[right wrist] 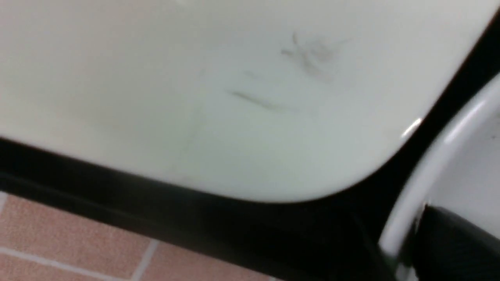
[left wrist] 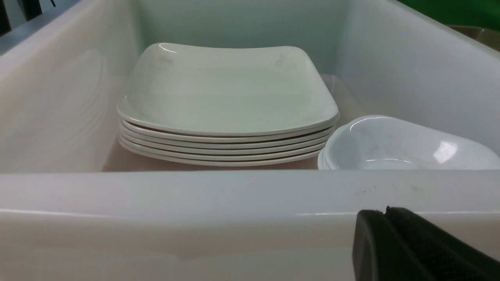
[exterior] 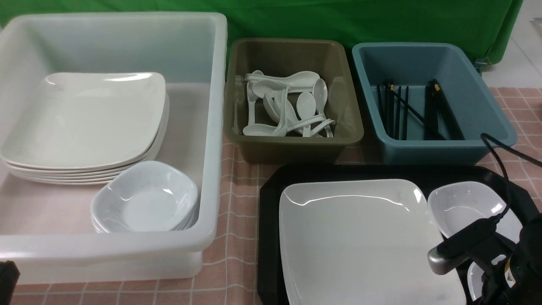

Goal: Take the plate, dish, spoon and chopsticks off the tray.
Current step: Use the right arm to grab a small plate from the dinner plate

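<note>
Over the near right corner of the tray (exterior: 268,237) the right gripper (right wrist: 439,240) hangs by the dish (right wrist: 461,148) rim, presumably to pinch it, its gap impossible to tell; the left gripper (left wrist: 422,246) waits closed, empty

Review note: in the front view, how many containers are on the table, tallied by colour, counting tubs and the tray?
White tub: 1
Olive tub: 1
Blue tub: 1
Black tray: 1
Total: 4
</note>
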